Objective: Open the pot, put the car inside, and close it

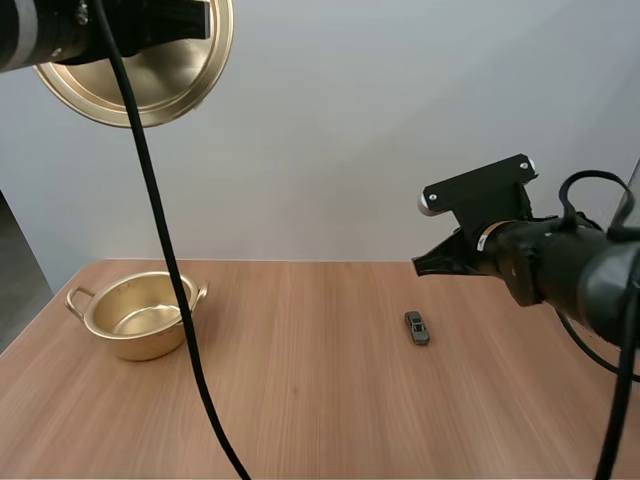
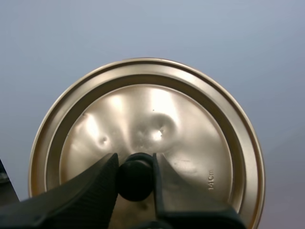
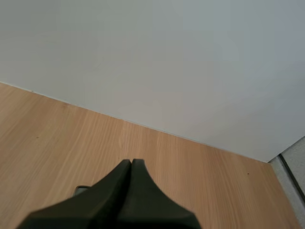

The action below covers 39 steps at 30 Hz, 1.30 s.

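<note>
The table (image 1: 330,420) bears the pot (image 1: 135,345), lidless, at the left. The lid (image 2: 157,119) is held high on that side, tilted, with the left gripper (image 2: 135,164) clamped on its knob (image 2: 136,183). That small round hold could slip and drop the lid onto pot or table. The right gripper (image 3: 131,164), fingers pressed together on nothing, hovers near the car (image 1: 417,327), which lies on the table well apart from the pot. Coming down closed, it would likely knock the tiny car away, and a shallow pinch could flick it.

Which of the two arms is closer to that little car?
Right. The right end effector hangs shut near the car; the left end effector holds the lid high up, over by the pot.
</note>
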Each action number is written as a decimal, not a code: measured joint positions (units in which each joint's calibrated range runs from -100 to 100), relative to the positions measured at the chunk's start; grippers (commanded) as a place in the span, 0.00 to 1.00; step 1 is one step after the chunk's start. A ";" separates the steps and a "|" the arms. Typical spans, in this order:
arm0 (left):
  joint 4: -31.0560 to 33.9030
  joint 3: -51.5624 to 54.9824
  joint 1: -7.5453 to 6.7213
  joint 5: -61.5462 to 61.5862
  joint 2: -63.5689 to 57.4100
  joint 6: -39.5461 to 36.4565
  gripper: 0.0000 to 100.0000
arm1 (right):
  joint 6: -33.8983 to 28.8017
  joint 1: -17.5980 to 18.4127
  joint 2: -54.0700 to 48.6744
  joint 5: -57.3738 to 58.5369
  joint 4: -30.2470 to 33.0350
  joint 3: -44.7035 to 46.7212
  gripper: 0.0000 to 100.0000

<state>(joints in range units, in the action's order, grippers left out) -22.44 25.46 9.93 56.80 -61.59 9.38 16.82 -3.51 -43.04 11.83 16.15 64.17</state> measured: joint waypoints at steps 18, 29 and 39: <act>0.40 0.17 0.00 0.88 0.99 0.00 0.00 | -0.03 1.07 14.01 8.28 -6.04 -11.87 0.62; 0.88 0.13 0.00 2.74 0.95 0.46 0.00 | 0.78 4.51 24.57 27.68 -6.58 -20.26 0.62; 1.09 0.13 0.00 2.95 0.95 0.46 0.00 | 3.55 4.51 30.73 29.12 -8.37 -20.92 0.85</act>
<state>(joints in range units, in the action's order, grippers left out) -21.35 25.60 9.93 59.75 -60.64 9.84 20.37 1.00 -12.32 40.94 7.78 43.25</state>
